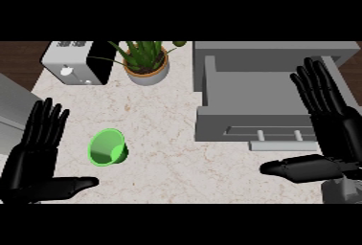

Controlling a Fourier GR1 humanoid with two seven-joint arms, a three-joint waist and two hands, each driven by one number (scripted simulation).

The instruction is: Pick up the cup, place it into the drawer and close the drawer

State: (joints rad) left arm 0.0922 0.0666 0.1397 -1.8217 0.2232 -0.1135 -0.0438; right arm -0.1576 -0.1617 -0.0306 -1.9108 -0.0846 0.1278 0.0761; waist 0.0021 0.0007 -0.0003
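Observation:
A green cup (pixel 107 147) lies tipped on its side on the marble counter, its mouth facing the left. My left hand (pixel 32 158) is at the left edge, open with fingers straight up and thumb out toward the right, just left of the cup and apart from it. The grey drawer (pixel 212 117) stands pulled open at the right, its handle (pixel 283 139) on the front panel. My right hand (pixel 332 129) is open with fingers up, over the drawer's right side and front.
A white toaster (pixel 74 62) sits at the back left. A potted plant (pixel 146 64) stands beside it at the back middle. A grey surface (pixel 14 100) shows along the left edge of the counter.

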